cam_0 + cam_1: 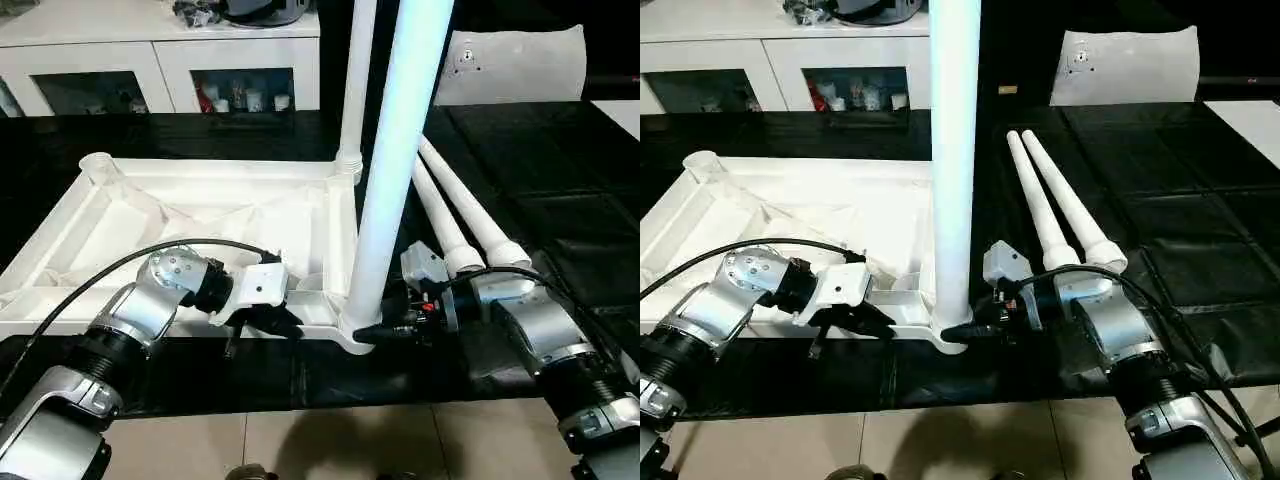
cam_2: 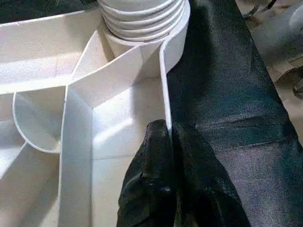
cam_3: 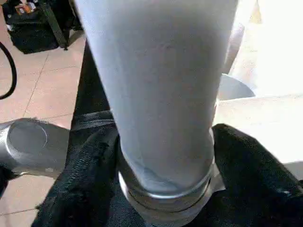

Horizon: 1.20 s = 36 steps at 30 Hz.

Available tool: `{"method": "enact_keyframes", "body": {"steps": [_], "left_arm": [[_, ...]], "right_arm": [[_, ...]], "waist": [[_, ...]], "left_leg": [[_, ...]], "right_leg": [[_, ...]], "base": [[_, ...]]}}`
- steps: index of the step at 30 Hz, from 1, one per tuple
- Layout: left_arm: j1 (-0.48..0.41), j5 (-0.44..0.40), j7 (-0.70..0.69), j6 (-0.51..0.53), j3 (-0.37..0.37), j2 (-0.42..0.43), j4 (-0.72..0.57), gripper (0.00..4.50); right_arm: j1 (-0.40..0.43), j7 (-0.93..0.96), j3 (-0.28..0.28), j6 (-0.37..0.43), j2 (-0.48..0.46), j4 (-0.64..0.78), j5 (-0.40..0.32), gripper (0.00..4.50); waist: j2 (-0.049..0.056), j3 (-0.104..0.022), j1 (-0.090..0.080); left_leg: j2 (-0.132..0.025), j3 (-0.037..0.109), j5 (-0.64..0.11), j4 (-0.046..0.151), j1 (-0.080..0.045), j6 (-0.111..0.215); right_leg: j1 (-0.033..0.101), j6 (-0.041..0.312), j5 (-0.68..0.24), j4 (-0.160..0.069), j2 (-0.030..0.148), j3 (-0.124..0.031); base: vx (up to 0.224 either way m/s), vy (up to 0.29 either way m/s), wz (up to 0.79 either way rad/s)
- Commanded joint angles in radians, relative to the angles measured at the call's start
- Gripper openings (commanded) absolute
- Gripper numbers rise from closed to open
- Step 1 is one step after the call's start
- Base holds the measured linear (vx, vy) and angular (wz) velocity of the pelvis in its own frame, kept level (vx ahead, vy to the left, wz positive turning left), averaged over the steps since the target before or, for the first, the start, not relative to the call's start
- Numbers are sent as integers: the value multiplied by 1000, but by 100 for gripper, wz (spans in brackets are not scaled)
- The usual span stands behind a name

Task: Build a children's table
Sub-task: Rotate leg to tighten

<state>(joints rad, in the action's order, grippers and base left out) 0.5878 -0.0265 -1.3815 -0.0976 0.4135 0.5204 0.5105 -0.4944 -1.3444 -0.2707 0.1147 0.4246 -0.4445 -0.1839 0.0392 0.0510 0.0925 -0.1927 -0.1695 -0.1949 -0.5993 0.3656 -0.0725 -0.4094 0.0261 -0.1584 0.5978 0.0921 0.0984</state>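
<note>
White plastic dominates the work: the tabletop (image 1: 190,225) lies ribbed side up on the black mat (image 1: 560,200), and the right gripper (image 1: 385,332) is clamped around the base of an upright leg (image 1: 390,180) just where it enters the near corner socket (image 1: 352,335), one black finger on either side of the tube in the right wrist view. The left gripper (image 2: 170,137) is pinched shut on the tabletop's near rim (image 2: 164,85), a short way along the edge from that same socket, steadying the top. A second leg (image 1: 355,80) already stands in the corner beyond the one being held, and two spare legs (image 1: 1060,215) lie side by side on the mat just behind the right gripper's wrist. The step in hand looks like seating this leg. To do it well, the leg should stay plumb over the socket so its ridged end goes in evenly; any lean at the tall free end would bind it. The grip sits low, close to the socket, which gives little leverage against tipping, so turning or pressing should be slow and straight down. The left hold on the rim should stay firm, since the light top could lift or slide on the mat.
</note>
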Motion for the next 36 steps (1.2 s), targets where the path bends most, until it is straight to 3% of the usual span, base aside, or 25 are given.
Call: {"method": "enact_keyframes", "body": {"steps": [1, 6, 7, 8, 11, 13, 14, 16, 17, 19, 20, 23, 24, 25, 26, 27, 30, 31, 32, 33, 34, 35, 36], "left_arm": [[2, -30, -16, -14, 27, 5, 17, 0], [-21, -12, 45, 57, -6, -18, -8, 0], [-33, -7, 99, 102, -27, -34, -25, 0], [-37, -4, 111, 112, -32, -38, -30, 0], [-60, 13, 177, 173, -60, -69, -67, 0], [-79, 20, 238, 229, -79, -98, -106, 0], [-90, 22, 281, 267, -91, -122, -129, 0], [-106, 22, 388, 359, -117, -187, -175, 0], [-112, 18, 424, 393, -127, -210, -193, 0], [-106, 14, 516, 456, -151, -281, -206, 0], [-96, 11, 560, 472, -161, -314, -199, 0], [-54, -8, 675, 475, -182, -383, -154, 0], [-45, -13, 696, 473, -185, -396, -143, 0], [-31, -20, 727, 470, -191, -411, -128, 0], [-16, -27, 753, 460, -194, -422, -111, 0], [-15, -28, 755, 461, -195, -423, -111, 0], [23, -51, 805, 435, -210, -446, -80, 0], [26, -53, 808, 433, -211, -447, -77, 0], [34, -57, 805, 420, -208, -444, -69, 0], [35, -58, 802, 416, -206, -442, -68, 0], [35, -60, 793, 410, -201, -438, -67, 0], [34, -60, 777, 392, -195, -428, -61, 0], [34, -60, 777, 392, -195, -428, -61, 0]], "right_arm": [[1, -39, -10, 16, -15, 12, -17, 286], [45, 3, 15, 94, -56, 66, -78, 267], [68, 51, 27, 118, -82, 93, -92, 267], [73, 66, 29, 120, -89, 97, -92, 264], [102, 148, 40, 160, -131, 123, -97, 262], [119, 251, 54, 177, -182, 128, -79, 260], [124, 316, 60, 187, -217, 127, -66, 259], [122, 422, 65, 205, -286, 111, -37, 258], [122, 453, 66, 212, -307, 109, -29, 258], [99, 565, 79, 226, -363, 57, 0, 257], [88, 611, 87, 227, -389, 35, 7, 256], [59, 742, 112, 240, -444, -11, 33, 256], [53, 769, 118, 244, -455, -20, 38, 256], [43, 813, 130, 246, -468, -35, 45, 256], [31, 860, 143, 249, -476, -56, 54, 256], [30, 864, 145, 249, -477, -57, 55, 256], [1, 994, 214, 225, -505, -113, 70, 256], [-2, 1004, 222, 218, -508, -119, 70, 290], [-7, 1033, 245, 198, -516, -131, 70, 314], [-7, 1039, 250, 194, -517, -132, 69, 311], [-6, 1048, 258, 187, -520, -132, 68, 318], [2, 1052, 263, 178, -518, -120, 67, 318], [2, 1052, 263, 178, -518, -120, 67, 352]], "waist": [[-14, -73, 0], [-12, -73, 1], [-8, -73, 3], [-11, -71, 2], [-10, -62, -5], [-9, -49, -13], [-12, -45, -18], [-8, -49, -33], [-7, -47, -46], [-3, -49, -66], [-6, -49, -77], [8, -47, -102], [7, -45, -106], [11, -45, -115], [13, -44, -119], [14, -41, -127], [15, -35, -134], [19, -37, -142], [25, -38, -138], [24, -39, -137], [19, -40, -137], [8, -39, -142], [4, -41, -142]], "left_leg": [[-35, 3, -148, 66, -3, 70], [-37, 2, -146, 66, -4, 66], [-38, 4, -146, 67, -5, 66], [-39, 3, -148, 68, -4, 63], [-34, 4, -217, 74, -8, 40], [-28, 7, -296, 75, -20, 22], [-19, 9, -334, 71, -32, 8], [-22, 16, -330, 77, -26, -9], [-21, 20, -358, 78, -26, -11], [-20, 22, -395, 78, -31, -2], [-19, 26, -406, 80, -22, 6], [-21, 30, -481, 81, -36, 17], [-23, 31, -501, 83, -39, 18], [-27, 37, -537, 87, -41, 18], [-28, 41, -553, 91, -38, 16], [-29, 42, -585, 93, -47, 15], [-24, 39, -611, 87, -56, 12], [-30, 46, -638, 91, -52, 8], [-50, 56, -669, 114, -27, 4], [-55, 56, -684, 122, -26, 1], [-43, 50, -684, 115, -39, -9], [-17, 42, -621, 90, -45, -3], [-5, 38, -531, 72, -39, 13]], "right_leg": [[61, 191, -275, -63, 57, -49], [61, 190, -278, -62, 57, -50], [60, 192, -279, -63, 58, -49], [59, 189, -279, -65, 57, -50], [56, 151, -421, -81, 58, -47], [46, 101, -582, -103, 60, -40], [39, 56, -688, -121, 60, -31], [46, 43, -674, -118, 60, -29], [44, 28, -686, -124, 55, -18], [44, 27, -673, -132, 54, -10], [51, 19, -665, -135, 53, -5], [47, 20, -642, -153, 50, 14], [48, 16, -637, -159, 49, 20], [57, 8, -617, -162, 51, 32], [61, 5, -601, -160, 54, 31], [58, 5, -597, -165, 52, 37], [51, -12, -632, -177, 54, 53], [67, -25, -619, -172, 57, 69], [92, -19, -549, -138, 61, 51], [90, -8, -513, -128, 61, 42], [71, 20, -506, -135, 68, 32], [53, 19, -606, -160, 79, 38], [56, 1, -676, -174, 89, 43]], "base": [[0, 0, 0], [0, 0, 0], [0, 0, 0], [0, 0, 0], [0, 0, 0], [0, 0, 0], [0, 0, 0], [0, 0, 0], [0, 0, 0], [-16, 27, -4], [-31, 55, -8], [-11, 18, -3], [0, 0, 0], [0, 0, 0], [0, 0, 0], [0, 0, 0], [0, 0, 0], [0, 0, 0], [0, 0, 0], [0, 0, 0], [0, 0, 0], [0, 0, 0], [0, 0, 0]]}}
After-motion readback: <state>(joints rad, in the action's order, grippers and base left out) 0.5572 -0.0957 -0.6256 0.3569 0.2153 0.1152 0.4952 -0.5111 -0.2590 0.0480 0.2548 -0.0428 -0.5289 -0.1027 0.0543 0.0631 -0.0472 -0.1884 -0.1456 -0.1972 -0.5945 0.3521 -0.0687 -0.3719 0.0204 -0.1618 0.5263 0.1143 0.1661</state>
